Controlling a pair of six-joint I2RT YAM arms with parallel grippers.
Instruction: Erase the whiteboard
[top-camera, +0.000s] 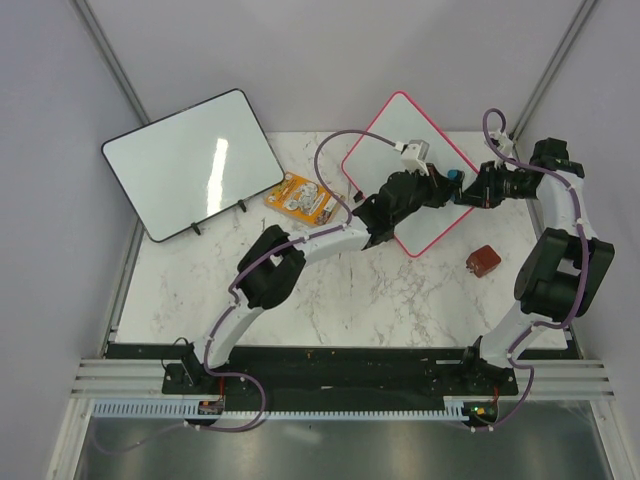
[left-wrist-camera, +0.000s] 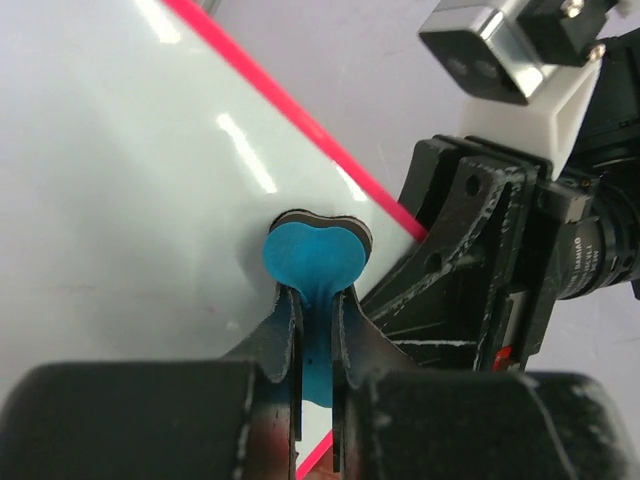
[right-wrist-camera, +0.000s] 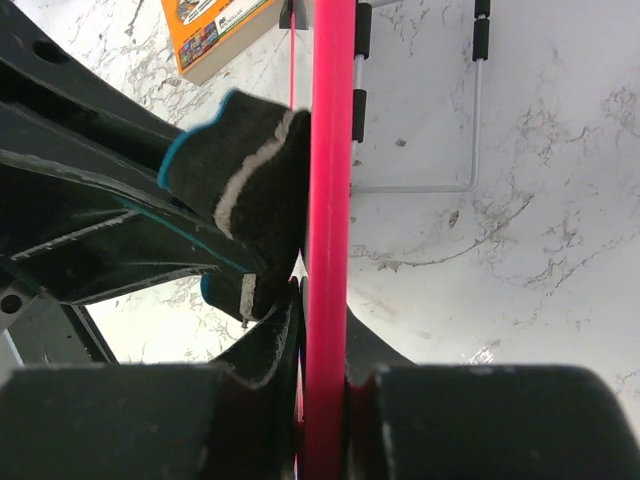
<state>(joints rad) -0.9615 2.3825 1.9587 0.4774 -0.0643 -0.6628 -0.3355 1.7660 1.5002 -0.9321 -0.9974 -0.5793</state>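
The whiteboard (top-camera: 388, 163), white with a pink frame, stands tilted at the back middle of the table. My left gripper (top-camera: 452, 183) is shut on a blue eraser (left-wrist-camera: 312, 257) with a dark felt face, pressed flat on the board's white surface (left-wrist-camera: 120, 180) near its right edge. My right gripper (top-camera: 476, 188) is shut on the board's pink frame (right-wrist-camera: 328, 200) at the right edge, right beside the left gripper. In the right wrist view the eraser's dark felt (right-wrist-camera: 250, 175) rests against the frame. The board surface that shows looks free of writing.
A larger black-framed whiteboard (top-camera: 190, 165) stands at the back left. An orange packet (top-camera: 300, 197) lies between the boards. A small brown block (top-camera: 484, 260) sits right of the pink board. The board's wire stand (right-wrist-camera: 470, 120) rests on the marble top.
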